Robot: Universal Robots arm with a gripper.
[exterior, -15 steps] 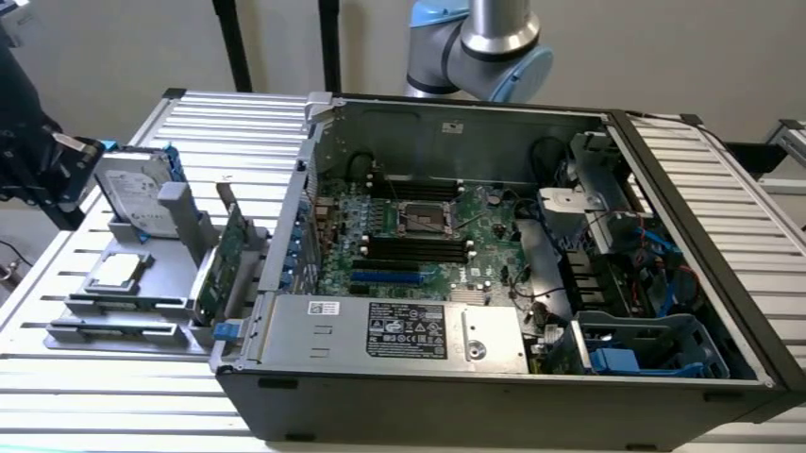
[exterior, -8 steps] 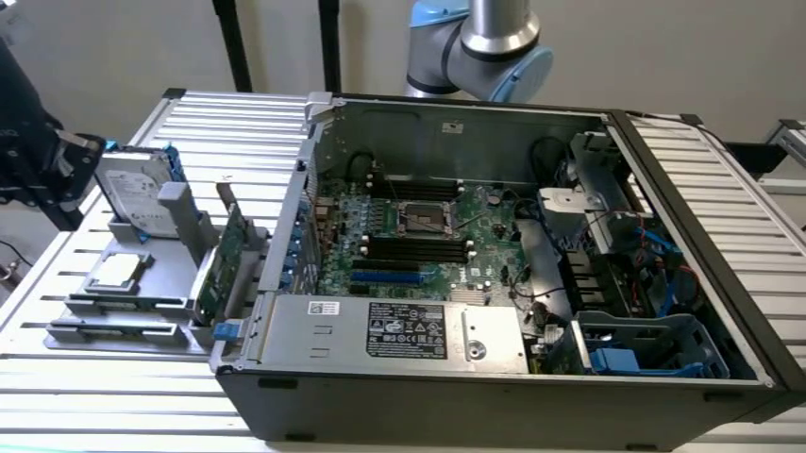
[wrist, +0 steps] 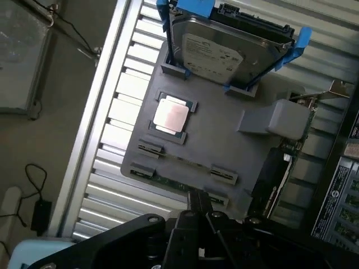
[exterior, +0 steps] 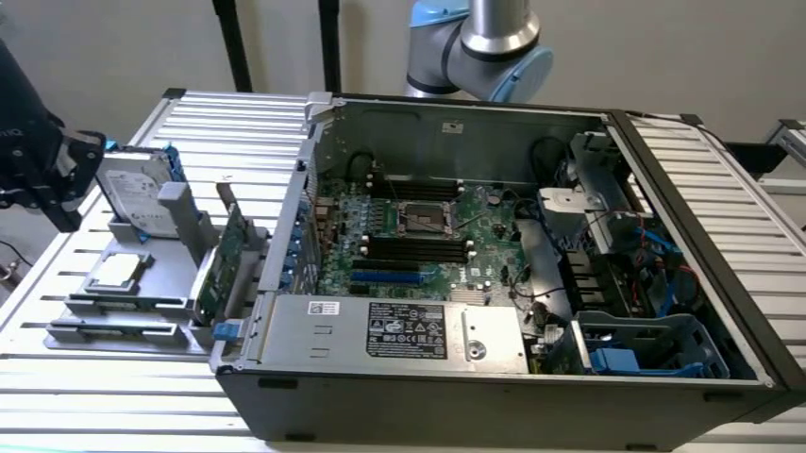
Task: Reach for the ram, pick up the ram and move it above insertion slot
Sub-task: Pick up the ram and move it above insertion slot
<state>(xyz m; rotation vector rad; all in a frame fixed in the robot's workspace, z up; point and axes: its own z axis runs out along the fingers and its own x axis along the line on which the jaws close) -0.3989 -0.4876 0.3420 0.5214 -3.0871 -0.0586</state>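
The dark arm (exterior: 485, 42) reaches in from the left edge in the exterior view; its black pincer (wrist: 199, 197) points downward; the fingers (wrist: 193, 203) are pressed together.

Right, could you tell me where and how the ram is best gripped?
Probably take the ram by the middle of its upper long edge, from straight above, jaws across its thin flat faces. It seems to stand on edge in the gray holder, with clips at both ends, so only mid-span is free.

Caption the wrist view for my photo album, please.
Shut jaws near the ram on a gray tray that also holds a processor and a hard drive.
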